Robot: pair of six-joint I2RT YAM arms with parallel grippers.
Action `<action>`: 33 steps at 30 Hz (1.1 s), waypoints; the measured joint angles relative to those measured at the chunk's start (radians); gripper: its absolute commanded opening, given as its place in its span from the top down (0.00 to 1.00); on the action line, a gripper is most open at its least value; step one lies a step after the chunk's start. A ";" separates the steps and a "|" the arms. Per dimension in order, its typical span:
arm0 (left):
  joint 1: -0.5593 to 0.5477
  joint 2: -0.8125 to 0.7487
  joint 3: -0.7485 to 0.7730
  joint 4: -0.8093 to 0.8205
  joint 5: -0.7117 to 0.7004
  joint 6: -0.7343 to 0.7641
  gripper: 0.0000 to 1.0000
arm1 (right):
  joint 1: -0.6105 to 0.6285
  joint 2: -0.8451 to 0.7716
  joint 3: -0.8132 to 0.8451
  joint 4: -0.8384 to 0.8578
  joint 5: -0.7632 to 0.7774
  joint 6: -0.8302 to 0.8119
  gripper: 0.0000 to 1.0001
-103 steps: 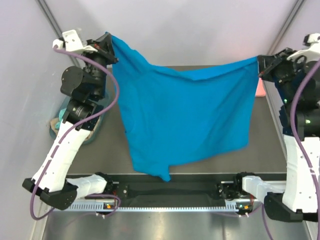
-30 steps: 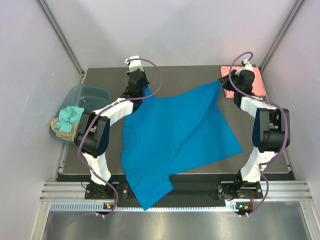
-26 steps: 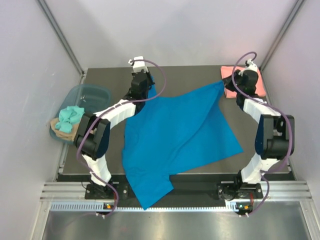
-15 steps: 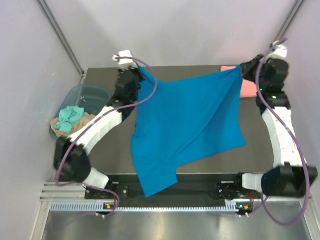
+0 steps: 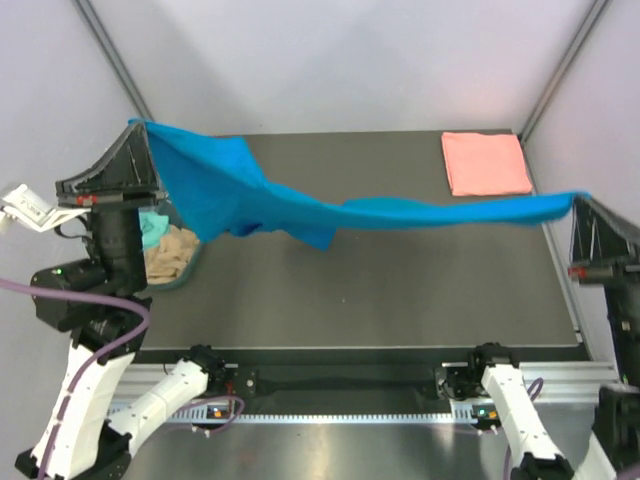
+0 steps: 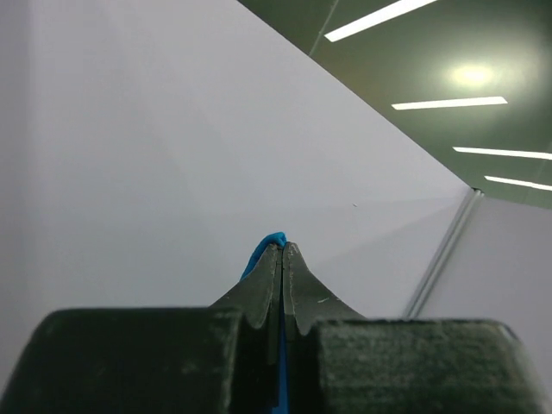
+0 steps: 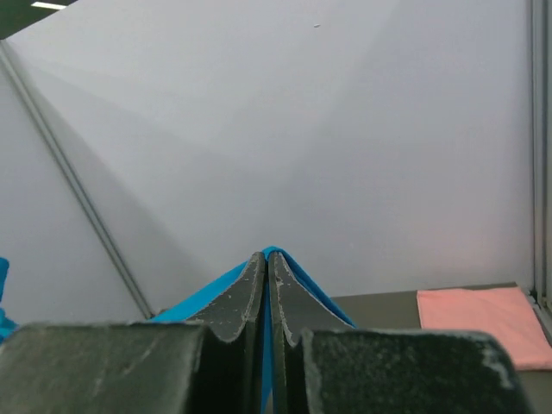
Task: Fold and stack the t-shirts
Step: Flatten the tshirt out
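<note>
Across mid-frame, left fingers [image 6: 259,289] and right fingers [image 7: 250,289] pinch the blue t-shirt [image 5: 400,212], stretched above the tabletop [image 5: 380,290].

Both arms were up high and spread far apart. The left arm [image 5: 85,390] stood at the left side, bent at the elbow. The left gripper [image 5: 138,128] pointed up and away from the bases. Its jaws were pressed tight together, with one corner of the blue t-shirt [image 5: 400,212] pinched between them. The right arm [image 5: 515,405] rose at the right edge, partly out of the top view. The right gripper [image 5: 578,198] pointed up and away too. Its jaws were tight on another corner of the shirt.
</note>
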 measured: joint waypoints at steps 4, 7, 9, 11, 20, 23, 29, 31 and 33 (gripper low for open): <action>0.000 -0.046 0.005 -0.088 0.064 -0.055 1.00 | 0.000 -0.053 0.071 -0.116 -0.015 0.012 1.00; 0.000 -0.047 0.066 -0.171 0.107 -0.080 1.00 | -0.001 -0.029 0.203 -0.186 -0.026 0.026 1.00; 0.001 -0.035 0.126 -0.200 0.130 -0.082 1.00 | -0.002 -0.015 0.277 -0.188 -0.027 0.034 1.00; 0.002 -0.018 0.187 -0.209 0.146 -0.081 1.00 | -0.004 -0.013 0.311 -0.177 -0.022 0.041 1.00; 0.005 0.119 0.199 -0.120 0.060 0.088 1.00 | -0.006 0.038 -0.048 0.087 0.022 0.056 1.00; 0.006 0.200 0.057 -0.061 0.008 0.151 1.00 | -0.006 0.115 -0.338 0.213 0.021 0.067 1.00; 0.015 0.515 -0.176 0.041 -0.058 0.230 1.00 | -0.006 0.376 -0.716 0.448 -0.002 0.082 1.00; 0.026 0.632 -0.193 0.075 -0.066 0.236 1.00 | -0.006 0.496 -0.784 0.572 -0.017 0.100 1.00; 0.045 0.764 -0.193 0.135 -0.068 0.238 1.00 | -0.007 0.626 -0.818 0.692 -0.037 0.120 1.00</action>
